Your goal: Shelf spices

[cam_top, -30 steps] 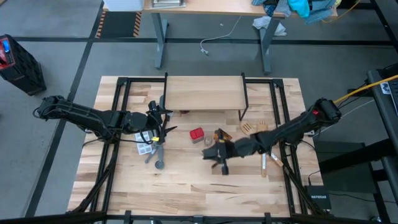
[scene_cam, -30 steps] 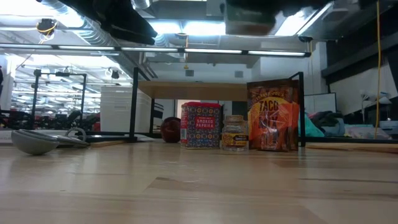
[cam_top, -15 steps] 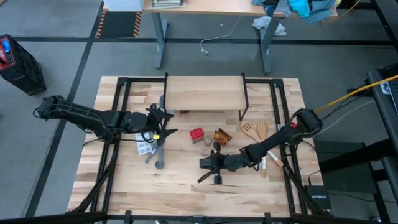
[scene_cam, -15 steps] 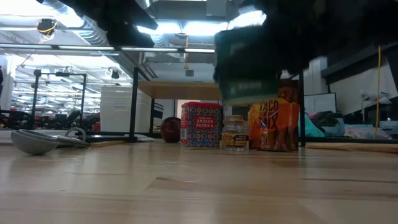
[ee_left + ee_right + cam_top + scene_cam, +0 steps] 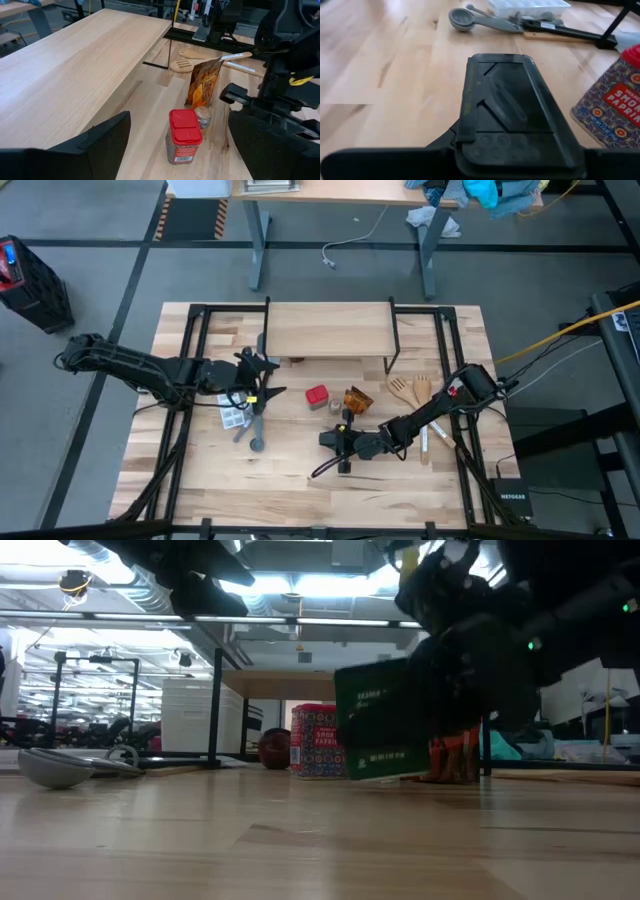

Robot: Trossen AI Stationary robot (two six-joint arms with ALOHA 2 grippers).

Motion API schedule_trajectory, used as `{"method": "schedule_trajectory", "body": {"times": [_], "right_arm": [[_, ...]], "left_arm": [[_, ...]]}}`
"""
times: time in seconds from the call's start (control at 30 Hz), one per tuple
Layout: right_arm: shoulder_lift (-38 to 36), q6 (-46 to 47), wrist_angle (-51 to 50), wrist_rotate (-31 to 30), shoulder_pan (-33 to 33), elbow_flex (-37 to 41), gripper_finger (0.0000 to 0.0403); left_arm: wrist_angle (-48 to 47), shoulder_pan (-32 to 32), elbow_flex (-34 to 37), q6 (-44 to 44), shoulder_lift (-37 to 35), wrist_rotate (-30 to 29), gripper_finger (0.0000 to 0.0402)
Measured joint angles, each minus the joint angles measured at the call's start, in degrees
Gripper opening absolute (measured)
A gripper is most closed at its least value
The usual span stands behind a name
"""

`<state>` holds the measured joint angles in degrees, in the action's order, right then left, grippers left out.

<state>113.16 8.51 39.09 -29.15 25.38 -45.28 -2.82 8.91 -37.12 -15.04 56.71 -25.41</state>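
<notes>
Pale butcher-block surface (image 5: 300,480) on grey floor, seen from above, carrying a narrow light-wood shelf on thin black legs (image 5: 325,330) at its far middle. Right tool (image 5: 335,442) low over the near middle, closed on a dark green box (image 5: 343,464) that juts toward the left. Just beyond it, a red-lidded spice box (image 5: 316,396), a shiny orange crinkly packet (image 5: 357,399) and a tiny round jar (image 5: 336,407), all on the surface in front of the shelf, none on it. Left tool (image 5: 258,380) left of the red box, above a white blister tray (image 5: 233,416) and a grey measuring spoon (image 5: 255,442); fingers apart.

From table height: dark green box (image 5: 385,720) held tilted, its lower edge near or touching the surface, hiding the jar and most of the orange packet (image 5: 455,757); red box (image 5: 318,740) upright just behind on the left.

Left wrist view: spread fingers framing the red box (image 5: 183,136), jar (image 5: 202,116) and packet (image 5: 205,82), all beside the shelf plank (image 5: 75,70); pale wooden utensils (image 5: 200,57) farther off.

Right wrist view: dark green box (image 5: 507,107) clamped straight ahead of the tool, red box (image 5: 612,105) at one side, spoon (image 5: 480,21) and tray (image 5: 527,6) beyond.
</notes>
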Motion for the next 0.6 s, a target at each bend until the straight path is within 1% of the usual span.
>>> {"method": "schedule_trajectory", "body": {"times": [0.3, 0.33, 0.6], "right_arm": [[1.1, 0.1, 0.1, 0.3, -2.5, 0.0, 0.0103], [1.1, 0.1, 0.2, 0.9, -2.7, 0.0, 0.0108], [1.1, 0.1, -0.3, 1.7, -2.6, 0.0, 0.0211]], "left_arm": [[0.0, 0.0, 0.0, 0.0, 0.0, 0.0, 0.0329], [0.0, 0.0, 0.0, 0.0, 0.0, 0.0, 0.0329], [0.1, 0.0, 0.0, 0.0, 0.0, 0.0, 0.0329]]}}
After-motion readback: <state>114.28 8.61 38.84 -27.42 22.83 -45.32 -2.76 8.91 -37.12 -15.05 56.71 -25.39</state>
